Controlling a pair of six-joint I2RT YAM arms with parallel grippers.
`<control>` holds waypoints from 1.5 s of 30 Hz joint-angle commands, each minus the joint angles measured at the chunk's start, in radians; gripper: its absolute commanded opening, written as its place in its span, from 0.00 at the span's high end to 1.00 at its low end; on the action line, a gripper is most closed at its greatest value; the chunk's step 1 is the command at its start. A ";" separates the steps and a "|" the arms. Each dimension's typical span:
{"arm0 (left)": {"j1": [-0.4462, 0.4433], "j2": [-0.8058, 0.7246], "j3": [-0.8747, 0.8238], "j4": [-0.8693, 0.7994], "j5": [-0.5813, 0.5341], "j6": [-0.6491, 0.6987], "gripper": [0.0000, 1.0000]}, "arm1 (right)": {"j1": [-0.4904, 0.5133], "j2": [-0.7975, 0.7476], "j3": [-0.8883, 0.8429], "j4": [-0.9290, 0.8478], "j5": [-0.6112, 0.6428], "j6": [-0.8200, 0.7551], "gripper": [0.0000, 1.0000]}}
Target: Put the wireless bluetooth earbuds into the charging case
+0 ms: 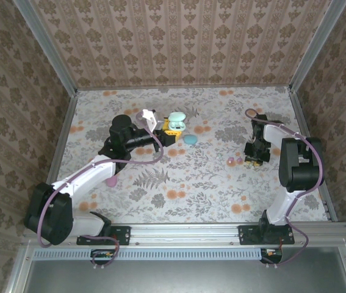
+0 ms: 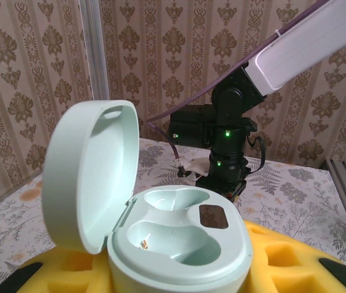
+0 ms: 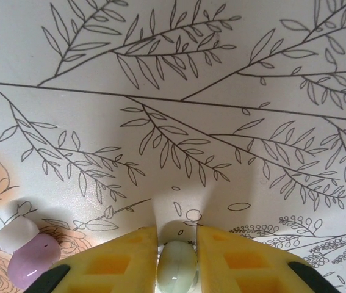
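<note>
**Surface and room.** Table (image 1: 209, 189) covered by a pale cloth printed with grey ferns and orange blossoms. It is enclosed on three sides by walls (image 1: 185, 36) of beige damask paper with metal corner posts.

**Left pincer** (image 1: 171, 127). Yellow-padded, placed toward the far edge near the table's middle. It is pressed against the base of a mint-green egg-shaped plastic charging case (image 2: 179, 244). The case lid is hinged up and both inner wells are bare.

**Right pincer** (image 3: 177, 239). Yellow-padded, low over the cloth near the right edge. It is drawn almost together and pinches a pale cyan-green glossy plastic earbud (image 3: 177, 274) between its pads.

**Held earbud against the case.** The two are well apart, and the case stands to the left of the bud and farther back.

**Loose items.**
- A lilac-pink glossy earbud (image 3: 33, 261) lies on the cloth just left of the right pincer, touching a whitish rounded piece (image 3: 17, 232).
- A pale blue rounded object (image 1: 190, 139) lies just right of the case.
- A pink rounded object (image 1: 110, 181) lies beside the left arm.
</note>
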 commanded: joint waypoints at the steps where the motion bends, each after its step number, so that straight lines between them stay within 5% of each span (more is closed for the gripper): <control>1: 0.008 -0.029 0.019 -0.001 0.001 0.018 0.77 | 0.008 0.018 0.016 -0.021 0.023 -0.018 0.75; 11: 0.008 -0.025 0.024 0.000 0.001 0.015 0.78 | 0.011 -0.018 0.010 -0.023 -0.001 -0.013 0.84; 16: 0.008 -0.025 0.021 0.002 -0.005 0.019 0.77 | 0.011 -0.140 0.020 -0.023 -0.141 -0.015 0.84; 25: 0.017 -0.025 0.016 0.009 -0.007 0.024 0.78 | 0.023 -0.343 0.028 0.233 -0.947 0.181 0.83; 30: 0.020 -0.025 0.007 0.013 -0.004 0.025 0.78 | 0.060 -0.388 0.025 0.514 -1.191 0.391 0.83; 37: 0.018 -0.015 -0.001 0.025 0.003 0.021 0.78 | 0.121 -0.392 0.080 0.624 -1.287 0.496 0.83; 45: 0.002 0.003 -0.003 0.030 -0.007 0.047 0.78 | 0.218 -0.395 0.157 0.660 -1.241 0.539 0.83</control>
